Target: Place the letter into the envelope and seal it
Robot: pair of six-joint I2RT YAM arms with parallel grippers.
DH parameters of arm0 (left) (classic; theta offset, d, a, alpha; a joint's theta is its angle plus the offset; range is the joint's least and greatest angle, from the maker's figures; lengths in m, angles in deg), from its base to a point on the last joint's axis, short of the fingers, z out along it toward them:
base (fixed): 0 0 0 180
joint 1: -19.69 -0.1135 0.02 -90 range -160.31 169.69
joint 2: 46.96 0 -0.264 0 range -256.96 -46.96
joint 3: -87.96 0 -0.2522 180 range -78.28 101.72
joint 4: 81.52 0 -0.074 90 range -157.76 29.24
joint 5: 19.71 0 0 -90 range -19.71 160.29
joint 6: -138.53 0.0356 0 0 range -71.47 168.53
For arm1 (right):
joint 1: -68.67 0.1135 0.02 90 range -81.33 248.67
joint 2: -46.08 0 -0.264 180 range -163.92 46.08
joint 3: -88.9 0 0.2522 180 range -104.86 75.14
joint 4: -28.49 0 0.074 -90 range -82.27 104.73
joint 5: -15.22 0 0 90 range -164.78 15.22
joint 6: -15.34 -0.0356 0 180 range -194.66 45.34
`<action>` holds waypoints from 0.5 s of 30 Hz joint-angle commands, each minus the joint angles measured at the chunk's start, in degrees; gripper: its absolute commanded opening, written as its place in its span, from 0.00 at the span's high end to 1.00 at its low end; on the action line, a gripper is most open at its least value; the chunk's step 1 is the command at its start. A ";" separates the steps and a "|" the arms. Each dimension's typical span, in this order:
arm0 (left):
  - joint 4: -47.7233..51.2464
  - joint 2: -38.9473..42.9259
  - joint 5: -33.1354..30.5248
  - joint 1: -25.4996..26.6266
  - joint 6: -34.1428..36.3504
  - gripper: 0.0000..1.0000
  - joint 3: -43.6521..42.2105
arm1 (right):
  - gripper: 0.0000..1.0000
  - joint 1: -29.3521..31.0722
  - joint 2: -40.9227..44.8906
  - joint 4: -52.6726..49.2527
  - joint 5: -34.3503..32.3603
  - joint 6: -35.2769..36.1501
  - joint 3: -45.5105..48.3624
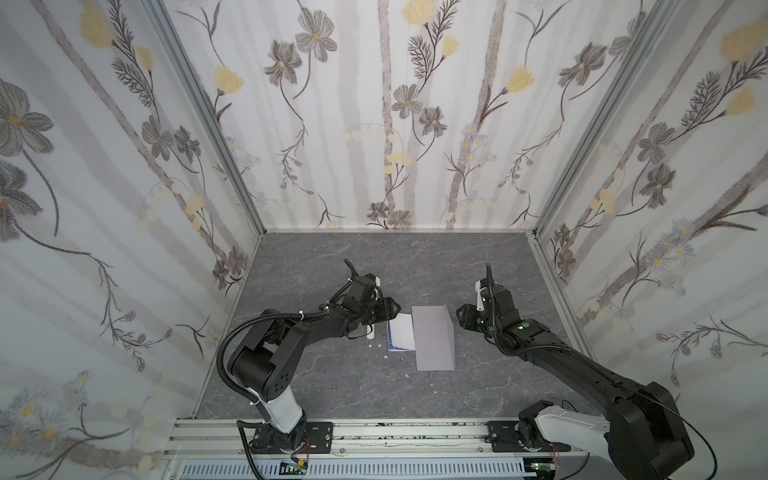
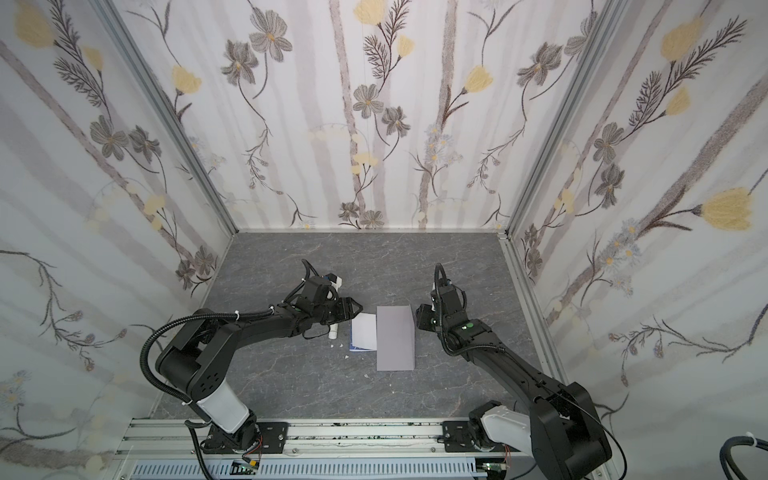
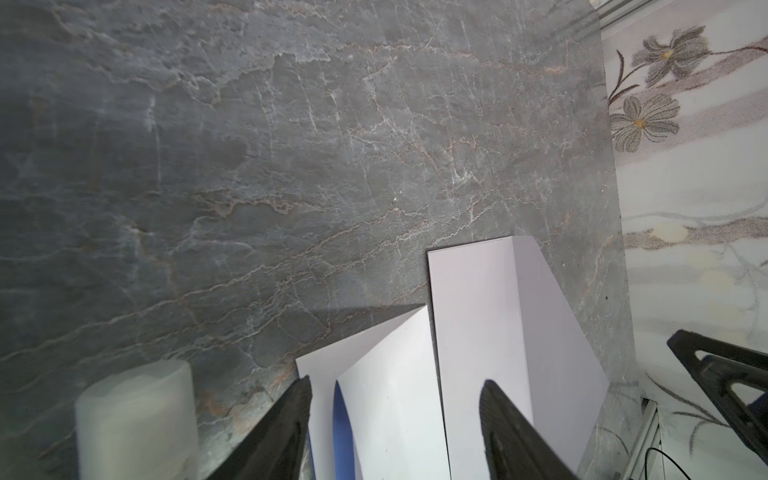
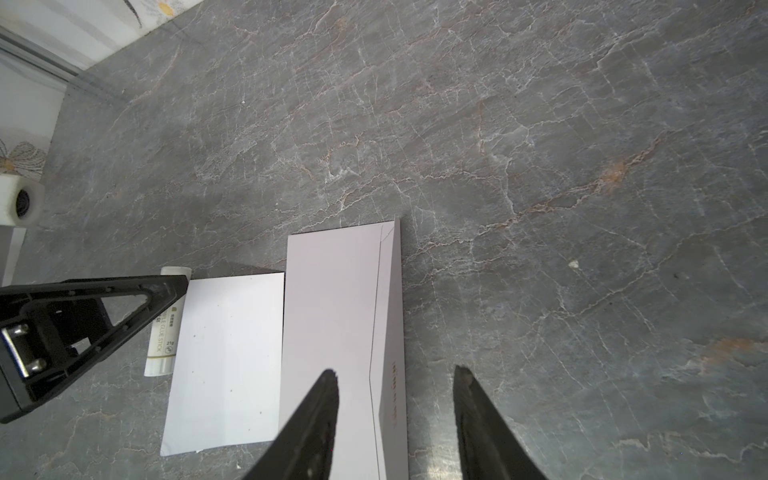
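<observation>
i am hovering my left fingers (image 1: 388,309) over the white folded paper letter with the blue edge (image 1: 402,332). they are partly apart and are holding nothing. my right fingers (image 1: 462,315) are waiting just beside the long plain grey-purple paper envelope (image 1: 430,340), near its far corner. they are partly apart and are holding nothing too.

the letter is lying on the dark grey stone-look table (image 1: 415,266), right next to the envelope, with one edge meeting the envelope's long side. almost all of it is showing. i cannot tell if a thin bit is tucked under. the envelope's flap (image 4: 388,324) is sitting on the other long side, away from the letter, and it is looking a little lifted, not stuck down.

a small white glue stick tube (image 4: 160,349) is lying on the table just beside the letter, on the side away from the envelope.

so i am thinking the job is not far along. the letter is looking folded, which is good. but it is not going inside yet, and the flap is not glued or pressed shut yet.
</observation>
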State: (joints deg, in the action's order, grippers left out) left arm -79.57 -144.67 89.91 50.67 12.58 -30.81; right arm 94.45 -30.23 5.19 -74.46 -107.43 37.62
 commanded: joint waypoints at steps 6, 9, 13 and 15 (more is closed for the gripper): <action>-2.16 -1.86 1.03 -0.13 0.85 0.36 0.37 | 0.54 -0.60 0.16 2.91 2.01 0.78 0.09; -2.69 -1.87 1.40 -0.13 0.70 0.39 -0.09 | 0.54 -0.65 0.02 3.17 2.21 0.80 0.16; -3.54 -2.20 2.48 -0.13 0.39 0.42 -0.77 | 0.54 -0.69 -0.10 3.54 2.76 0.75 0.25; -3.90 -2.54 2.88 -0.16 0.18 0.43 -1.03 | 0.54 -0.64 -0.13 3.65 2.85 0.69 0.25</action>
State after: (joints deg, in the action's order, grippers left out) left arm -81.30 -146.77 91.70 50.60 12.69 -31.51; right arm 93.77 -30.14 5.93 -72.16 -106.95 37.82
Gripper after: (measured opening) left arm 0.575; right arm 0.463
